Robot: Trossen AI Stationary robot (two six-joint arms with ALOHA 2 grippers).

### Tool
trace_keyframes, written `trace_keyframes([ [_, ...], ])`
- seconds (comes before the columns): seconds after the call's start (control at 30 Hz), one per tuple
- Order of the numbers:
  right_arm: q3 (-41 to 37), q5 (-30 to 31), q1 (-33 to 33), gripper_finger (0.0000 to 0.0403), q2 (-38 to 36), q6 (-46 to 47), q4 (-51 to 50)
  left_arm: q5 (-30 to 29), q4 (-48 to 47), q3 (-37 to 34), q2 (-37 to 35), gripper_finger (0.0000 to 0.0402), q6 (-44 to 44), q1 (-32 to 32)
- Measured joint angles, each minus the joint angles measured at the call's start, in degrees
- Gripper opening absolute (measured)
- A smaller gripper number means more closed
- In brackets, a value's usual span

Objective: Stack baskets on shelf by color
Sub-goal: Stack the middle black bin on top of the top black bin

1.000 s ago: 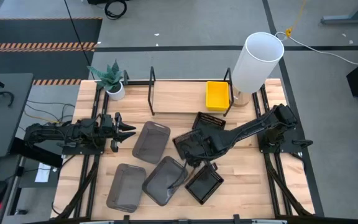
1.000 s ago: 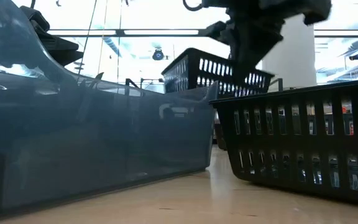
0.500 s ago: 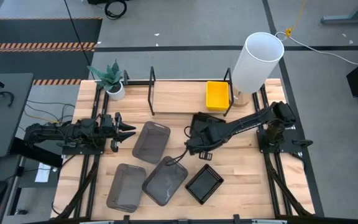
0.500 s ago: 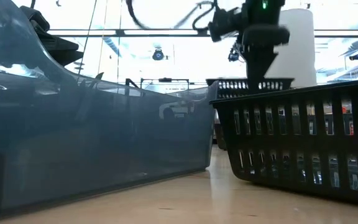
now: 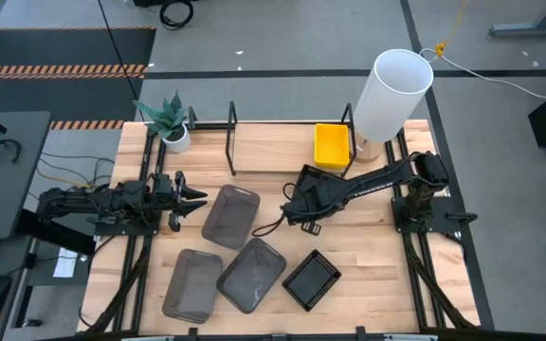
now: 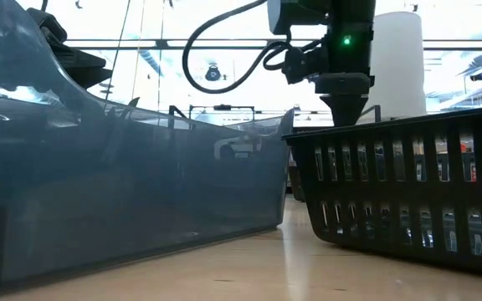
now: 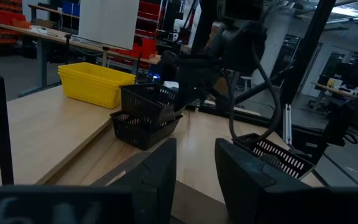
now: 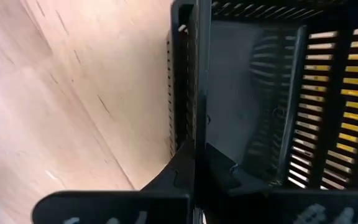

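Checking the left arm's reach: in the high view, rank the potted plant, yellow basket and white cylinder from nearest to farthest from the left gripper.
From the left gripper:
1. Potted plant, table's back-left corner.
2. Yellow basket, on the shelf's right end.
3. White cylinder, back right.

A bright yellow basket (image 5: 331, 144) is sitting on the pale wood shelf (image 5: 273, 150). Three black baskets (image 5: 312, 279) are showing slotted, perforated walls. Three smoky-grey baskets (image 5: 228, 214) are lying on the light wood-grain desk (image 5: 368, 256). A white cylinder (image 5: 391, 92) is standing nearby.
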Motion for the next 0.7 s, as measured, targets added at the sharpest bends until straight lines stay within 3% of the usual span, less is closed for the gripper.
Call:
trace_keyframes([
  [0.7, 0.00, -1.17, -1.23, 0.0033, 0.00, -1.27, 0.25, 0.00, 0.00, 0.00, 0.00, 0.0117, -0.01, -0.01],
])
